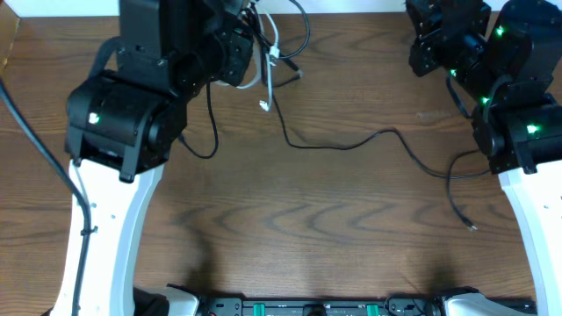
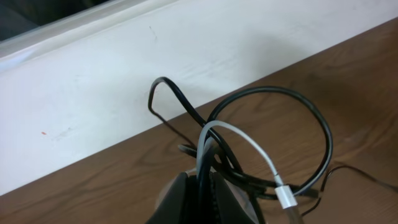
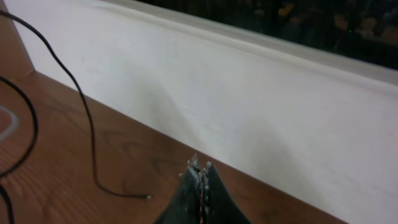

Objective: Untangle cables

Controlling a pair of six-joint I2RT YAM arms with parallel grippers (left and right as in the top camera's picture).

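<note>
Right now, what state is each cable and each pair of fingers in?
Thin white cable with silver plug, gripped, tangled.
Looped thin black cable, crossing the white one.
Long thin black cable, slack on the wooden table.
Left fingers, shut on the white cable.
Right fingers, shut, empty.

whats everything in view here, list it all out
black cables: at least two, black, one trailing across the table to the right, the rest looped at the far edge near the left claw
white cable: one, white with a silver plug, tangled in the black loops
table: one, dark brown wood, under everything
wall: one, white, along the table's far edge
left arm: one, black and white, reaching to the far edge
right arm: one, black and white, far right corner
left claw: one, black, shut on the white cable together with a black strand
right claw: one, black, shut, no cable in it
</note>
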